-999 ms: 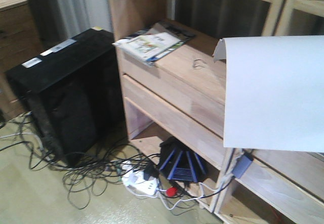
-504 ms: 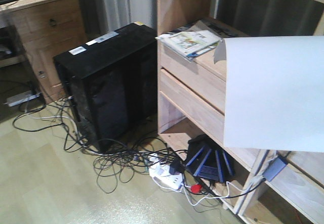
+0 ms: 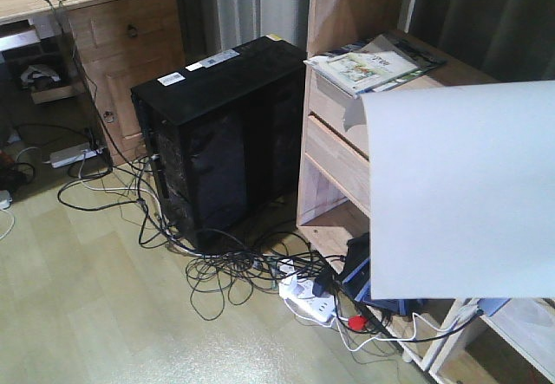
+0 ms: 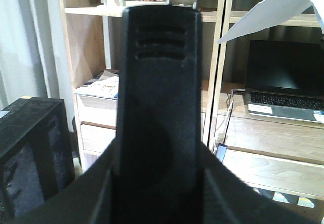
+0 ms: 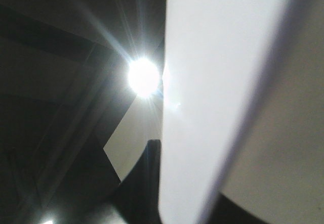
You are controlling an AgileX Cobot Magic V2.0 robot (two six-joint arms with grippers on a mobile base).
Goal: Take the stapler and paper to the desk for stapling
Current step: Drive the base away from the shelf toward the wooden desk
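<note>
In the left wrist view the black stapler (image 4: pixel 159 97) stands upright and fills the middle, with my left gripper (image 4: pixel 159 198) shut on its lower part, one jaw on each side. The white paper (image 3: pixel 460 193) hangs in the air at the right of the front view, its top left corner curled; a corner of this sheet (image 4: pixel 276 6) also shows in the left wrist view. My right gripper (image 5: pixel 172 183) is shut on the paper (image 5: pixel 217 82), one dark finger (image 5: pixel 147 183) pressed against it. The desk (image 3: pixel 17 4), with a keyboard on it, is at the far left.
A black computer tower (image 3: pixel 225 133) stands on the floor beside a wooden shelf unit (image 3: pixel 334 141) with magazines (image 3: pixel 368 68) on top. Tangled cables (image 3: pixel 225 267) and a power strip (image 3: pixel 308 302) lie in front. A laptop (image 4: pixel 283 82) sits on a shelf.
The front view has swung left: tower and shelf slid right in frame, and the desk with its keyboard came into sight. The paper stays held at the right.
</note>
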